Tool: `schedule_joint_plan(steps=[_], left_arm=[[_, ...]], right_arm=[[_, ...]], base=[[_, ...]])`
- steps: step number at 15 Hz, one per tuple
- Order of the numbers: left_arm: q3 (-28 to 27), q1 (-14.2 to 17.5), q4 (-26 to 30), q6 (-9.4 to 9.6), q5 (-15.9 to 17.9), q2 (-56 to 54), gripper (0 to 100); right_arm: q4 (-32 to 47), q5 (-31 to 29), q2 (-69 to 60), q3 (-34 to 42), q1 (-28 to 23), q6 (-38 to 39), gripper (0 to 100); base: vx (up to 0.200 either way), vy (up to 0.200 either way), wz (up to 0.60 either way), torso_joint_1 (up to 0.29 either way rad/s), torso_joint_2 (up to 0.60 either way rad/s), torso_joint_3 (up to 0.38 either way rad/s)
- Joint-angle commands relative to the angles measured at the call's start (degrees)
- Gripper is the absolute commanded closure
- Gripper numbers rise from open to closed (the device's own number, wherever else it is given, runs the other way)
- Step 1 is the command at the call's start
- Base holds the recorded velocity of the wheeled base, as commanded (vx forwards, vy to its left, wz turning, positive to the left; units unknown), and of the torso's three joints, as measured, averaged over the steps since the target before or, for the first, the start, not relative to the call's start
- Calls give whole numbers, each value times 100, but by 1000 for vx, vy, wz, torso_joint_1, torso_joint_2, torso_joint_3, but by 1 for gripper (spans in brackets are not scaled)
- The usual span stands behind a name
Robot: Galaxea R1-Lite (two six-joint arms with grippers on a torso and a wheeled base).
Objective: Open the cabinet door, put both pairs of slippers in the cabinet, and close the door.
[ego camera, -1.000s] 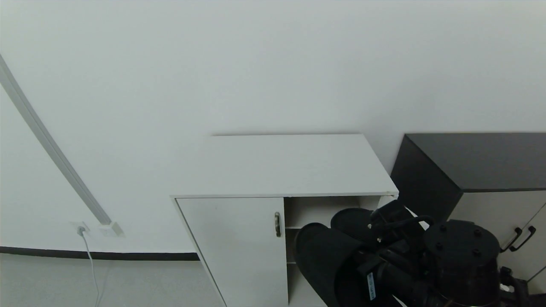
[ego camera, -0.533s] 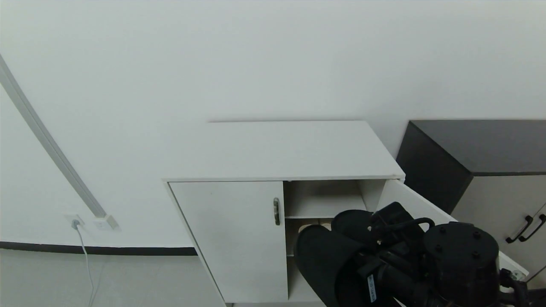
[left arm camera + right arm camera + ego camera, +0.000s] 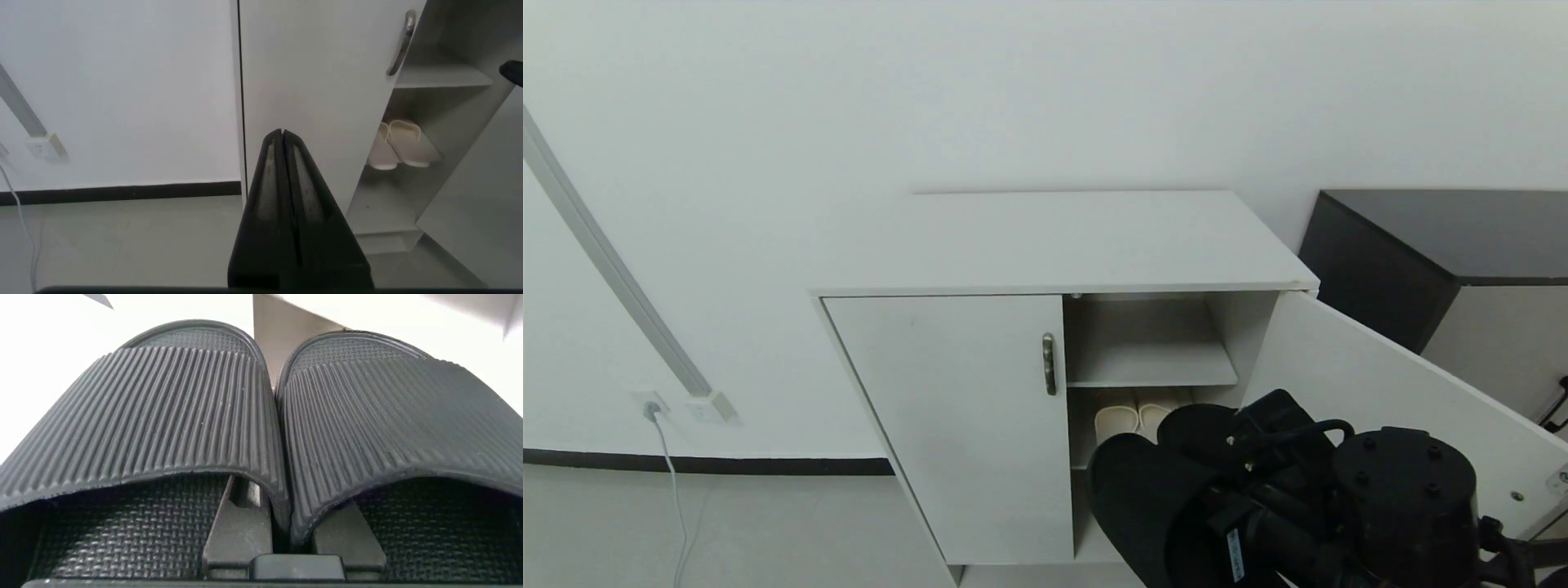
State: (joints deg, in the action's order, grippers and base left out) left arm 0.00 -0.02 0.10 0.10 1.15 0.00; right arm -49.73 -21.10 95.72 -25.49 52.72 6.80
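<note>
Black slippers [image 3: 1152, 490] held before the open cabinet [image 3: 1078, 237], second pair awaiting its shelf.

Nearest, clamped side by side at their inner edges between the fingers of the right gripper [image 3: 288, 527], just in front of the open right-hand compartment. Left gripper [image 3: 282, 139] empty, fingers pressed together, pointing toward the closed left door [image 3: 947, 425]. Right door [image 3: 1372, 384] swung wide. Farther in, white slippers [image 3: 1135, 418] on the second shelf down. Over the last second, a shifted head view rather than moved furniture, with that shelf and its pair now exposed. By the look of it: one pair stowed, one to place, then the door to close.
</note>
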Motion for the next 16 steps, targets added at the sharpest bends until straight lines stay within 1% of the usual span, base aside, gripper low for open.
schedule_joint_plan(steps=[1,9,13,16], left_arm=[[0,2,-1,-1,0,0,100],[0,2,-1,-1,0,0,100],[-9,2,-1,-1,8,9,100],[0,2,-1,-1,0,9,100]], right_arm=[[-2,1,8,0,10,-3,100],[-2,1,8,-9,36,-3,100],[-2,1,8,27,54,-3,100],[-2,1,8,35,80,-3,100]], base=[[0,0,0,-193,500,310],[0,0,0,-156,483,329],[0,0,0,-102,458,352],[0,0,0,-46,450,386]])
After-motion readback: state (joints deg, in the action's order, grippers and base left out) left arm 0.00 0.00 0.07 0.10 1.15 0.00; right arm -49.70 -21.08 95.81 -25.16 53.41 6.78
